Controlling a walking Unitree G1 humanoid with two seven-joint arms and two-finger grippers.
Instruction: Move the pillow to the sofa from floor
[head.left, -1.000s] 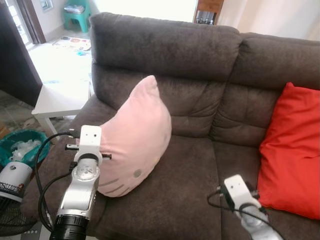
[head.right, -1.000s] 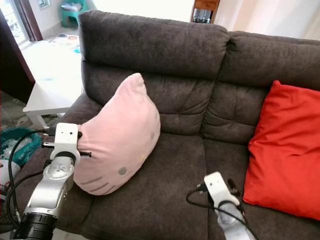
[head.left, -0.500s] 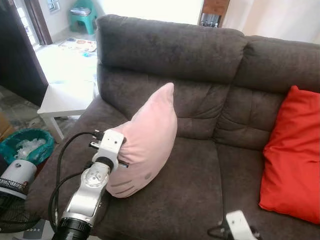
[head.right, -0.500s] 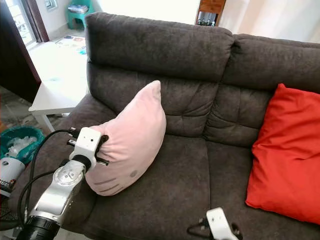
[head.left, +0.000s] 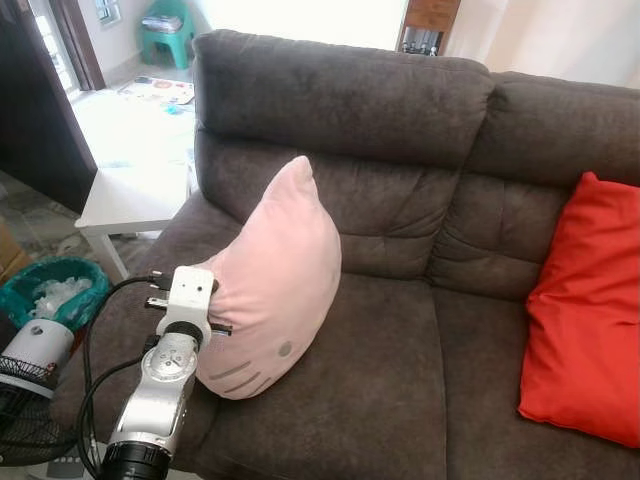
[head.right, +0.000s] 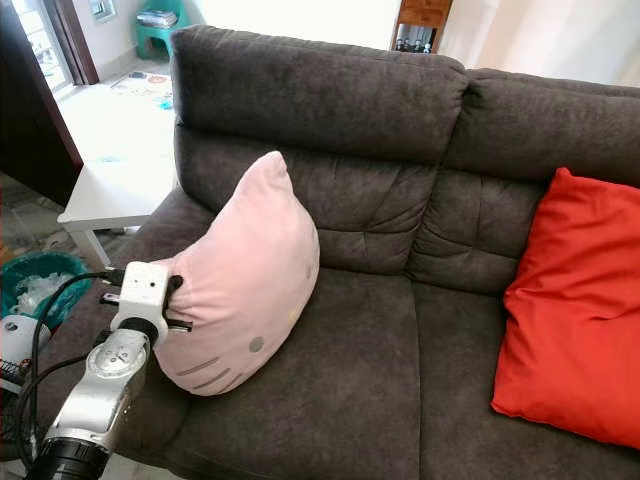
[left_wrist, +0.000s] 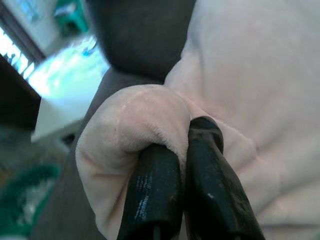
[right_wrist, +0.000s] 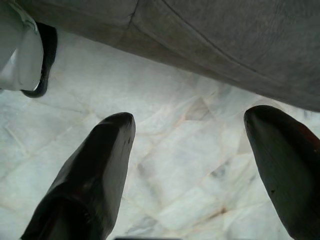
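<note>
Plush pink pillow (head.left: 275, 280) swung broadside; left end effector (left_wrist: 182, 150) clenched on, seemingly, its corner, over suede-like sofa (head.left: 400, 120).

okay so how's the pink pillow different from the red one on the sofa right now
The pink pillow is rounded with a pointed ear and grey whisker marks; the red pillow is plain and squarish. The pink one sits at the sofa's left end, pinched by the left gripper; the red one leans free at the right. Both rest on the seat.
</note>
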